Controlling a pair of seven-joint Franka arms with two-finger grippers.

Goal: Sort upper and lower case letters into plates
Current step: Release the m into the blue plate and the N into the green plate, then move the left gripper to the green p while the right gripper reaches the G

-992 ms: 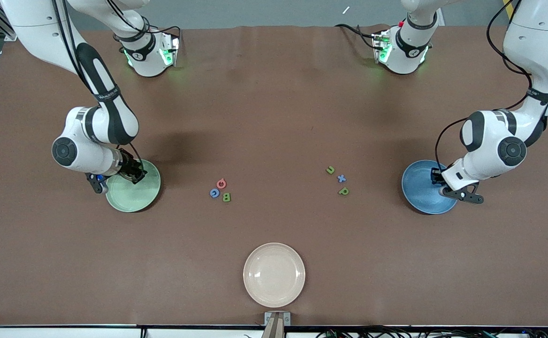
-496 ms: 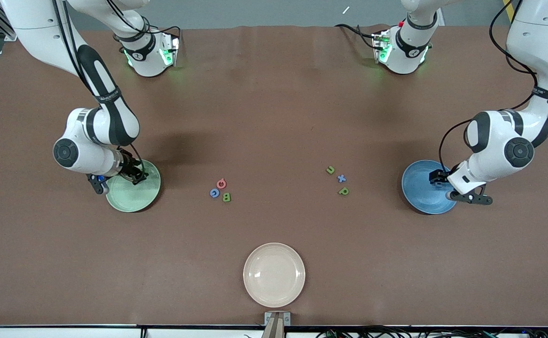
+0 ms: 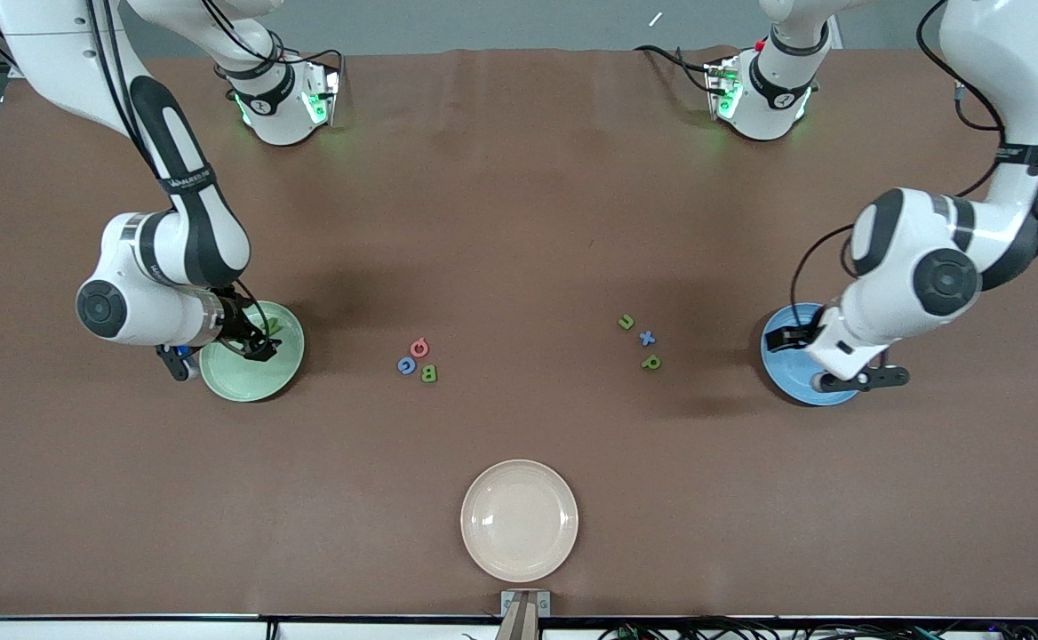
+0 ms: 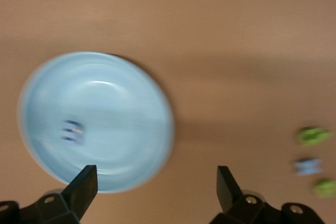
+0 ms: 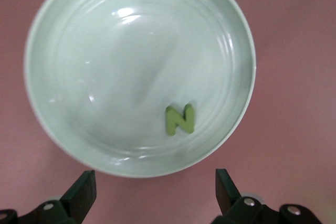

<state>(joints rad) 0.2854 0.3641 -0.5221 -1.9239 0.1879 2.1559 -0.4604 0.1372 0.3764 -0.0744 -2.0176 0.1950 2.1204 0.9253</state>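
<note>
Right gripper (image 5: 152, 195) hangs over the pale green plate (image 3: 239, 380) at the right arm's end of the table, jaws spread wide, holding nothing. A green N (image 5: 180, 119) lies flat in that plate, close to its rim. Left gripper (image 4: 157, 190) hangs over the edge of the blue plate (image 4: 121, 77) at the left arm's end, jaws likewise wide apart and empty. One small letter (image 4: 72, 130) lies in the blue plate; its shape is too smeared to read. Six letters remain on the brown table (image 3: 519, 222) between the two plates, in two clusters well apart. Cluster toward the right arm: red letter (image 3: 419, 348), blue letter (image 3: 406, 365), green B (image 3: 428, 374), nearly touching one another. Cluster toward the left arm: green letter (image 3: 626, 322), blue x (image 3: 647, 338), green p (image 3: 650, 362), loosely spaced. Cream-white plate (image 3: 519, 520) sits alone, nearest the front camera, midway along the table.
</note>
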